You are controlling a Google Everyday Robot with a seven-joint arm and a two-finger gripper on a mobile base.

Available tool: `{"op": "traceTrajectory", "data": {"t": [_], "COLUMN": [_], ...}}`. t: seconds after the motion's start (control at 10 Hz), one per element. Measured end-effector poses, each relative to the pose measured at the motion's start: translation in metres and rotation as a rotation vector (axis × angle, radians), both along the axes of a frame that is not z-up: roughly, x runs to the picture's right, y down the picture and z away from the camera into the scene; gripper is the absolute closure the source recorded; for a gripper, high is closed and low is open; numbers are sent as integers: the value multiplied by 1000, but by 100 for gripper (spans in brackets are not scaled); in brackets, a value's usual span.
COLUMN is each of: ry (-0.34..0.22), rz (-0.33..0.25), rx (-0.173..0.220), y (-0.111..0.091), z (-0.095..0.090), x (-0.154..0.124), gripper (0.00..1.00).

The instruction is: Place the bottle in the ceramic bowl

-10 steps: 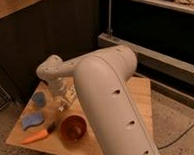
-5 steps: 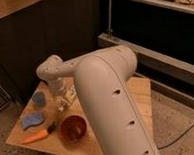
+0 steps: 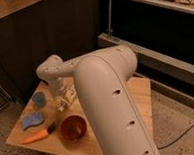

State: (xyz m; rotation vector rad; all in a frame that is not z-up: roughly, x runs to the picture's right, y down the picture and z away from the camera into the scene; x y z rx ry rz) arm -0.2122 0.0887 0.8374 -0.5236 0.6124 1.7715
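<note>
The reddish-brown ceramic bowl [image 3: 73,128] sits on the wooden table [image 3: 142,96] near its front edge. My gripper [image 3: 66,101] hangs from the white arm [image 3: 112,106] just behind and above the bowl, between it and the small blue cup [image 3: 39,99]. A small whitish shape [image 3: 61,108] at the gripper's tip could be the bottle. I cannot tell whether it is held or stands on the table.
A blue sponge-like pad [image 3: 32,120] and an orange carrot [image 3: 35,137] lie at the table's front left. A dark wall and a low metal ledge [image 3: 154,58] run behind the table. The speckled floor [image 3: 184,121] is to the right.
</note>
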Motion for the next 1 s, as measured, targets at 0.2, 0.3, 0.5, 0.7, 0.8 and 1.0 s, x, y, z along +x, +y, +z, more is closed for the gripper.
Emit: {"op": "traceTrajectory", "data": {"t": [0.2, 0.3, 0.5, 0.7, 0.8, 1.0], "ry": [0, 0, 0, -2, -23, -89], "rz": [0, 0, 0, -1, -15, -90], "rx": [0, 0, 0, 0, 3, 25], "y": [0, 0, 0, 0, -2, -12], "z": [0, 0, 0, 1, 4, 12], "x": [0, 0, 0, 0, 1, 5], "gripper": [35, 35, 35, 35, 35, 35]}}
